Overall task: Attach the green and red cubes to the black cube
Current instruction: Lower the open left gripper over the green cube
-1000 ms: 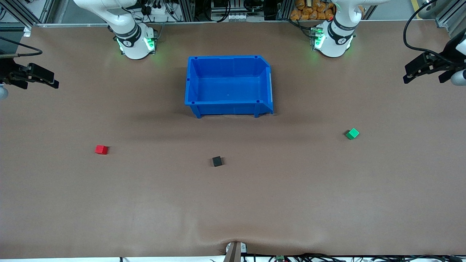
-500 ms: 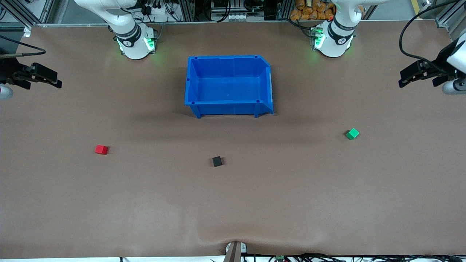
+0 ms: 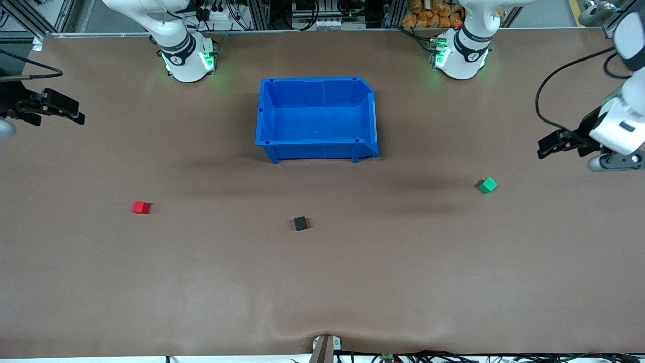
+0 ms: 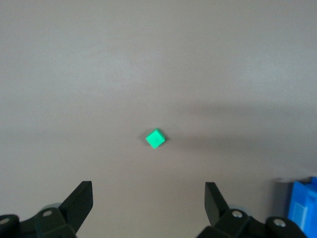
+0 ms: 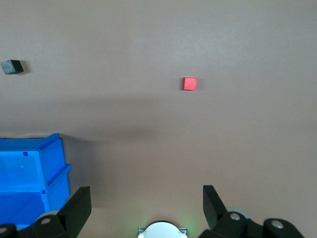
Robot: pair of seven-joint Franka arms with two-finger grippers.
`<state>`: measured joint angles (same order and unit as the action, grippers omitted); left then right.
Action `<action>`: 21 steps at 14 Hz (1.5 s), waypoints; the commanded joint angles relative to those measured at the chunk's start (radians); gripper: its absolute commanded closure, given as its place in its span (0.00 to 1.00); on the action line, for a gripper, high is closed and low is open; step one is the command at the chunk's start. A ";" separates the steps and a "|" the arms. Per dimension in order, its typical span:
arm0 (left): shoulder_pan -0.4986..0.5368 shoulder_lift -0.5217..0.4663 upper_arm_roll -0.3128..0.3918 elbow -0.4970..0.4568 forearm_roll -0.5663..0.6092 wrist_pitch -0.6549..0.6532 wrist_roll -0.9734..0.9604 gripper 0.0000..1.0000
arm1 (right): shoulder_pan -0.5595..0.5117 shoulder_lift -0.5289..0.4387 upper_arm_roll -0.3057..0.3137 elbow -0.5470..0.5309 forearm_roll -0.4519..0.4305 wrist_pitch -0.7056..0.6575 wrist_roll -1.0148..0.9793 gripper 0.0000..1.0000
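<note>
The green cube (image 3: 488, 185) lies on the table toward the left arm's end; it also shows in the left wrist view (image 4: 155, 139). The red cube (image 3: 140, 207) lies toward the right arm's end and shows in the right wrist view (image 5: 189, 84). The black cube (image 3: 301, 223) lies between them, nearer the front camera, and shows in the right wrist view (image 5: 12, 66). My left gripper (image 3: 546, 145) is open and empty, up in the air beside the green cube at the table's end. My right gripper (image 3: 73, 113) is open and empty, high over the table's other end.
A large blue bin (image 3: 316, 119) stands empty in the middle, between the arm bases; its corner shows in the left wrist view (image 4: 303, 206) and its side in the right wrist view (image 5: 30, 174). The brown table surface (image 3: 322, 282) lies flat around the cubes.
My left gripper has swung down and toward the green cube. My right gripper has hardly moved. The cubes have not moved.
</note>
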<state>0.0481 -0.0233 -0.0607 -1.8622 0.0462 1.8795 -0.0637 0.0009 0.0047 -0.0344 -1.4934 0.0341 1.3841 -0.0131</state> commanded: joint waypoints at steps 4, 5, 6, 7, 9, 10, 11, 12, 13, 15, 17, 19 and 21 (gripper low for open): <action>0.004 0.051 -0.005 -0.106 -0.014 0.145 -0.067 0.00 | -0.044 -0.002 0.010 0.007 0.000 -0.056 0.102 0.00; 0.004 0.074 -0.005 -0.106 -0.014 0.162 -0.070 0.00 | -0.044 0.009 0.010 0.007 0.006 -0.053 0.102 0.00; 0.004 0.095 -0.005 -0.107 -0.014 0.185 -0.074 0.00 | -0.039 0.017 0.010 0.005 0.007 -0.051 0.102 0.00; 0.004 0.117 -0.007 -0.109 -0.014 0.199 -0.077 0.00 | -0.036 0.017 0.010 0.002 0.007 -0.056 0.104 0.00; 0.002 0.144 -0.007 -0.111 -0.014 0.214 -0.084 0.00 | -0.033 0.015 0.013 0.004 0.007 -0.062 0.102 0.00; 0.001 0.152 -0.007 -0.112 -0.014 0.223 -0.085 0.00 | -0.032 0.015 0.014 0.004 0.012 -0.060 0.105 0.00; 0.001 0.163 -0.007 -0.115 -0.014 0.230 -0.085 0.00 | -0.032 0.017 0.014 0.004 0.012 -0.060 0.110 0.00; 0.002 0.167 -0.007 -0.121 -0.014 0.239 -0.094 0.00 | -0.032 0.018 0.014 0.002 0.012 -0.057 0.111 0.00; 0.002 0.172 -0.007 -0.133 -0.014 0.248 -0.126 0.00 | -0.032 0.021 0.014 0.002 0.012 -0.059 0.111 0.00; -0.001 0.178 -0.007 -0.141 -0.014 0.253 -0.165 0.00 | -0.041 0.020 0.013 0.002 0.012 -0.065 0.104 0.00; 0.001 0.186 -0.007 -0.156 -0.014 0.271 -0.166 0.00 | -0.048 0.017 0.010 0.002 0.010 -0.066 0.102 0.00; 0.006 0.195 -0.007 -0.182 -0.014 0.311 -0.192 0.00 | -0.076 0.015 0.010 0.002 0.010 -0.074 0.102 0.00; 0.006 0.207 -0.005 -0.189 -0.014 0.319 -0.235 0.00 | -0.105 0.015 0.010 0.002 0.012 -0.077 0.101 0.00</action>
<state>0.0499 0.1811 -0.0634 -2.0315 0.0459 2.1715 -0.2628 -0.0615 0.0276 -0.0368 -1.4914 0.0362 1.3190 0.0779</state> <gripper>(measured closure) 0.000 0.000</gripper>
